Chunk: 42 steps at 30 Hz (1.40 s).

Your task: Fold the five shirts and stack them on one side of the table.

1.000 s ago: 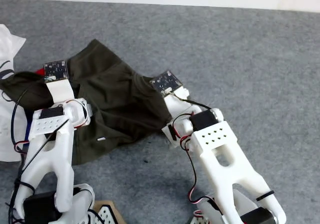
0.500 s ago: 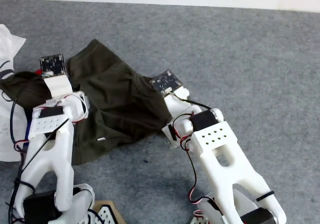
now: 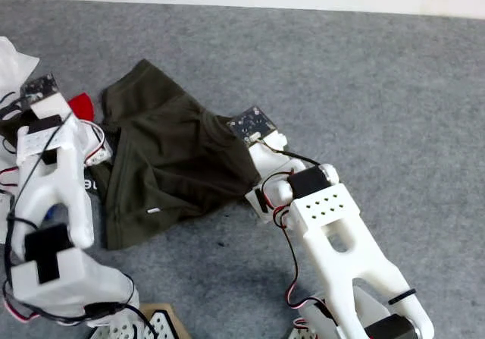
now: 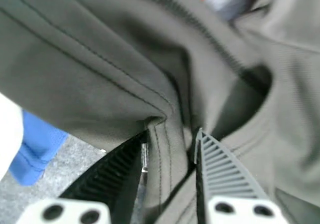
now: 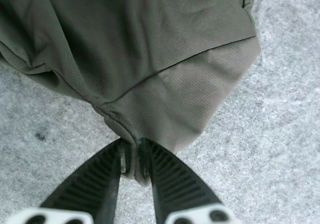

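— Where is the dark shirt (image 3: 174,164)?

— Spread out, rumpled, on the left half of the grey table (image 3: 364,73), between the two arms. One sleeve points to the far side, and the hem lies toward the near side.

— What has the right gripper (image 5: 131,145) got?

— A corner of that shirt. Its fingers (image 5: 100,179) are pressed almost together, with a thin tuck of the hem pinched at their tips. That is the shirt's right edge, low to the table.

— And the left gripper (image 4: 172,134)?

— It is over the shirt's left part. Its fingers (image 4: 225,169) stand partly apart, and a seamed ridge of the dark fabric lies in the gap. I cannot see them squeezing it.

— Anything else close to it?

— A bit of red cloth (image 3: 79,105) shows just left of the shirt's far sleeve. A white garment (image 3: 11,58) lies at the table's far left edge. The left wrist view also shows blue cloth (image 4: 35,149) peeking out from under the dark fabric, beside bare table.
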Motion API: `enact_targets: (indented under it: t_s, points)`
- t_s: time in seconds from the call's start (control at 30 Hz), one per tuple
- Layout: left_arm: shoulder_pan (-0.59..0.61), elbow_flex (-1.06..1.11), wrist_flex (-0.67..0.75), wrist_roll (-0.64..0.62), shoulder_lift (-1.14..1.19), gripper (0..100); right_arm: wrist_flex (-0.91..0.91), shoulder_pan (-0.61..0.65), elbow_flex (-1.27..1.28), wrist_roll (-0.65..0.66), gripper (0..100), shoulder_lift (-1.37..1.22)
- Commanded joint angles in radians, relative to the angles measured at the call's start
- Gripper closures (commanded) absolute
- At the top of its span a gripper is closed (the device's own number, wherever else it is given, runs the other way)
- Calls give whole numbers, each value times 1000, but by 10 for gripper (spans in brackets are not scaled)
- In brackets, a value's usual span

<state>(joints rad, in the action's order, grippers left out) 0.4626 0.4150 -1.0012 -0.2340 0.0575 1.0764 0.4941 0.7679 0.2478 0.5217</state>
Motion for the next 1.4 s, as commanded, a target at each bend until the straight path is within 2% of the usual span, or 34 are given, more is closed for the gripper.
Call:
enact_targets:
  t_s: [0.0,0.07,0.3,0.4,0.47,0.63,0.77,0.9,1.03,1.2,1.37]
  points:
    - [12,-45,-14,-12,45,842,-39,-12,-2,6,993,25]
    - [8,-45,-29,-11,39,842,-48,-13,-2,6,993,25]
    - [-45,-33,-213,-8,-130,842,-50,-13,-1,6,993,25]
    - [-48,30,-278,-5,-239,842,-50,-13,-1,6,993,25]
    - [-48,111,-293,46,-318,842,-50,-13,-1,6,993,25]
    - [-42,377,-245,141,-496,842,-51,-13,7,6,993,25]
    - [-15,473,-175,167,-575,842,-71,-12,33,8,993,35]
    - [-13,513,-164,169,-578,842,-74,-13,35,8,993,35]
    - [-16,524,-68,167,-530,842,-74,-10,35,8,993,35]
    - [-27,519,-14,164,-467,842,-74,-10,35,8,993,35]
    - [-64,524,-11,164,-460,843,-71,-10,35,8,993,35]
